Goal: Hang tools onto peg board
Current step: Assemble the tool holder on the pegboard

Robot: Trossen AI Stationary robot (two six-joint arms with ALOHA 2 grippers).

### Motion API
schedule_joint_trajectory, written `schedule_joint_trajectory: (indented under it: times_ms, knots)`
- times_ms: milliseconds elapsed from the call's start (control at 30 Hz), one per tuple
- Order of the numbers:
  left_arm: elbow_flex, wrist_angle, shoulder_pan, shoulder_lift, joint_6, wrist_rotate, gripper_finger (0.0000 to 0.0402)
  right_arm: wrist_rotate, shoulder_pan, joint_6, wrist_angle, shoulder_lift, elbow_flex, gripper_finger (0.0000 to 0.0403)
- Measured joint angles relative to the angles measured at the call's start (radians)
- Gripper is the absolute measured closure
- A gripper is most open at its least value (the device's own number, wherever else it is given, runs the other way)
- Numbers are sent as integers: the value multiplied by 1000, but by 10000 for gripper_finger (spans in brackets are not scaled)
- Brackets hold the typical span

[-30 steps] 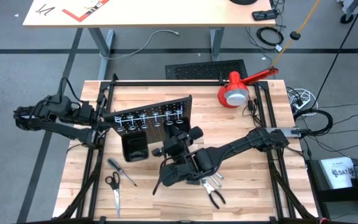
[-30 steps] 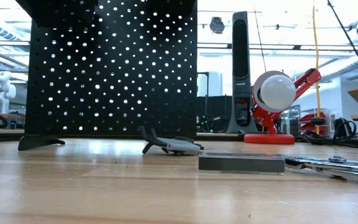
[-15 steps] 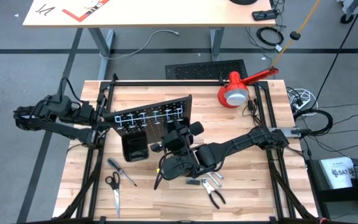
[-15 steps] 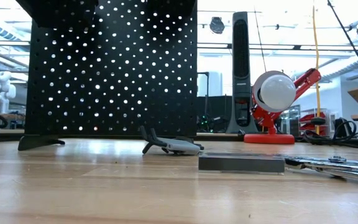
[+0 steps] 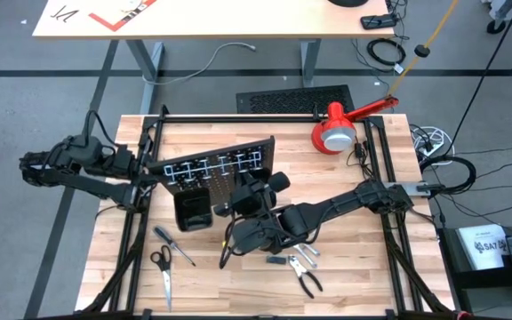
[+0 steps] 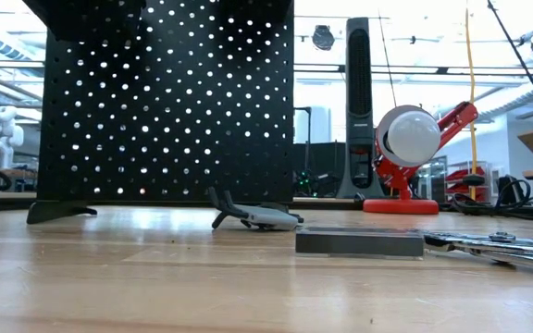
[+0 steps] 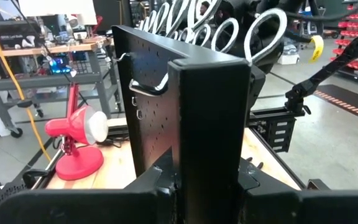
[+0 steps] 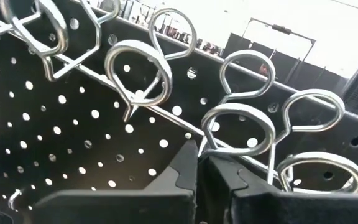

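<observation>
Front edge, left: scissors [image 5: 162,271] flat on the table [image 5: 363,284], long axis running near-to-far, blades toward the front edge, handles toward the board.
Just beyond: screwdriver [image 5: 175,245] flat, long axis diagonal; handle at the far-left end, tip toward the front right.
Front edge, centre-right: pliers [image 5: 308,282] flat, black handles nearest the front edge, head toward the small metal pieces [image 5: 301,260] beside them. None of these hung yet.
Right gripper [image 8: 197,163]: raised in front of the board's ringed face, fingers clenched together; the silver ring rack's wire between them.
Rings [image 8: 238,129]: silver row at the right fingertips, loops open upward for tools to drop through.
Peg board [image 5: 223,173]: mid-table, upright, long axis across the table, right end angled slightly toward the far side; ringed face toward the front edge, black bins [image 5: 194,212] below the rings.
Left gripper [image 5: 148,169]: at the board's left end, clamped on its upright edge, apparently steadying it.
Far right: red lamp [image 5: 336,133], well apart from the work.
Risk one: clenched right fingers so close to the rings could snag or bend one if driven forward.
Risk two: a push on the upper board could tip or twist it in the left clamp, held as it is at one end only.
Risk three: thin flat tools likely to slip or pivot in a pinch, then miss a ring.
</observation>
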Motion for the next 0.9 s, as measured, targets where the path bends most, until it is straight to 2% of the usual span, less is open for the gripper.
schedule_joint_trajectory:
  times_ms: [267, 467, 900]
  knots:
    - [0, -7, 0, -1, 3, -2, 338, 14, 3, -284, 183, 0, -1, 400]
    - [1, -10, 0, -1, -12, -9, 338, 17, 4, -415, 269, 0, -1, 401]
    - [1, -4, -2, -1, -12, -25, 338, 6, 38, -281, 293, 3, 0, 402]
